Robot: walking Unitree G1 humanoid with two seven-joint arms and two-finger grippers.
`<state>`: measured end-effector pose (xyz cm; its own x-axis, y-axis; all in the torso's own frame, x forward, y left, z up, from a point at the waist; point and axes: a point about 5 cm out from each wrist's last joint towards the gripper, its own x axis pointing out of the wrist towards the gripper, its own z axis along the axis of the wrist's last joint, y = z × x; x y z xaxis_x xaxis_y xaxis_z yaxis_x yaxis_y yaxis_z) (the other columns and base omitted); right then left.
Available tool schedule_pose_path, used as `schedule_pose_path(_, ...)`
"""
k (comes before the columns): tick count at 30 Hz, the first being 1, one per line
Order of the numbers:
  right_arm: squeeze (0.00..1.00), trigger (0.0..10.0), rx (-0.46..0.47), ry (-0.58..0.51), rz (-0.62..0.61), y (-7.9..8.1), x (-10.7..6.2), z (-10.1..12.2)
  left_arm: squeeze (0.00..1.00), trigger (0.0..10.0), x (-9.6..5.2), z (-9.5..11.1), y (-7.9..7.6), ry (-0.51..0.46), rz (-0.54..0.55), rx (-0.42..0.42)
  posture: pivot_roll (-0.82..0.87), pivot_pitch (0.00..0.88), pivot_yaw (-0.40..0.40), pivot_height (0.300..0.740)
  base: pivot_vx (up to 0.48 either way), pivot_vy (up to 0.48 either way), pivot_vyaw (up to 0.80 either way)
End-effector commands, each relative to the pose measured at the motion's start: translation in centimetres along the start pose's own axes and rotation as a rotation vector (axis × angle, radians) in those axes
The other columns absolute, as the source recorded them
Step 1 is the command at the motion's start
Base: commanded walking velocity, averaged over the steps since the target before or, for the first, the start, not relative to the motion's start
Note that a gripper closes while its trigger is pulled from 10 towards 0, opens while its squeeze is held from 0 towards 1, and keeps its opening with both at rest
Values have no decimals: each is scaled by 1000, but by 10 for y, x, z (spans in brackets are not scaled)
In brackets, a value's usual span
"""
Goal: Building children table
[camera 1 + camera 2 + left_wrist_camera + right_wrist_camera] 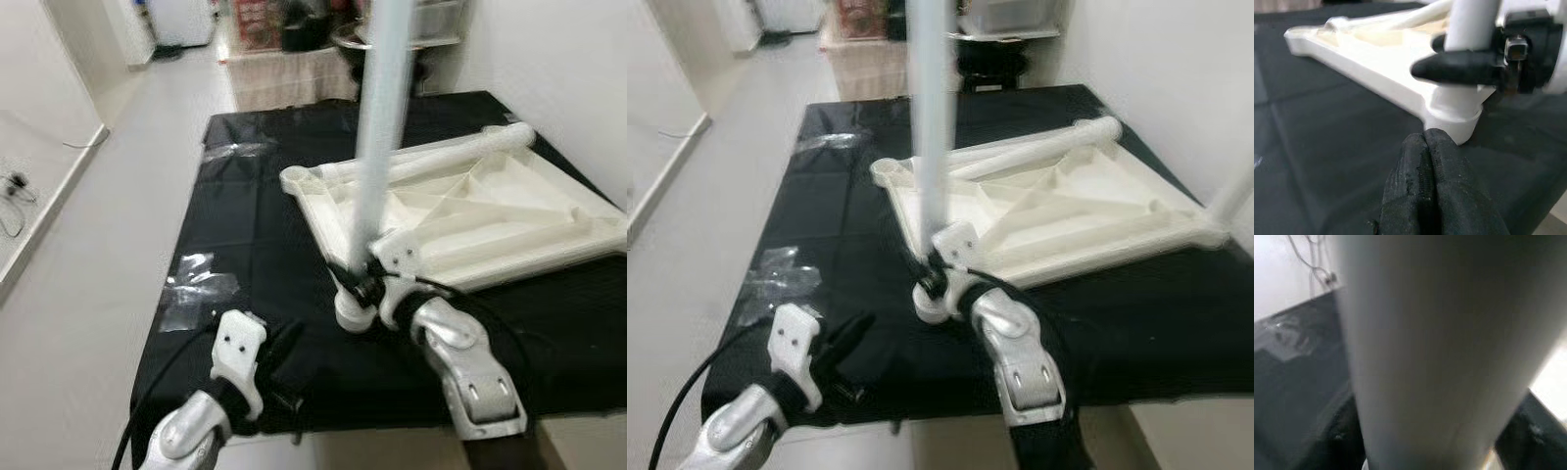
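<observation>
Black sheeting [255,245] covers a raised table in a pale-walled room, and on it lies the white children's tabletop [470,211], upside down, its ribbed underside facing up. One white leg [460,152] lies flat across the far part of the tabletop. A second white leg [380,127] stands upright in the near corner socket [355,311], which rests on the sheeting. The right tool [364,284] is clamped on this upright leg just above the socket, a black finger [1459,68] on its side. The left tool [1425,181] hovers low over the sheeting just beside the socket, its two black fingers pressed together and empty. Crumpled clear plastic wrapping [196,284] lies on the sheeting to the left, well apart from the tabletop.
</observation>
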<state>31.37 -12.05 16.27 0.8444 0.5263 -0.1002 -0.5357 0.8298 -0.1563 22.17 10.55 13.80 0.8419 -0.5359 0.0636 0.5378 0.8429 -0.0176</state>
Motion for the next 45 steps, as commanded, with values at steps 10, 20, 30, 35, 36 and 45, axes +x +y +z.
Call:
schedule_pose_path(10, 0, 10000, -163, -143, 515, -9, 8, 46, 0, 10000, 0, -5, -2, 22, -3, -3, 54, 125, 14, 740, 0, 0, 0)
schedule_pose_path(20, 0, 0, -63, -143, 739, -22, 18, 49, 0, 10000, -1, -6, -4, 26, -2, -2, 67, 118, 13, 740, 0, 0, 0)
schedule_pose_path(30, 0, 0, -62, -106, 843, -24, 12, 39, 0, 10000, -2, -7, -5, 28, -2, -7, 61, 124, 14, 740, 0, 0, 0)
schedule_pose_path(35, 0, 0, -72, -91, 719, -31, 5, 27, 0, 10000, -3, -6, -5, 27, -3, -12, 49, 137, 17, 740, 0, 0, 0)
schedule_pose_path(36, 0, 0, -70, -72, 664, -31, 2, 20, 0, 10000, -4, -6, -5, 27, -3, -13, 45, 143, 18, 740, 0, 0, 0)
schedule_pose_path(45, 0, 0, 70, 117, -146, 14, -26, -26, 0, 10000, -9, -4, -2, 33, -7, -15, 32, 178, 34, 740, 0, 0, 0)
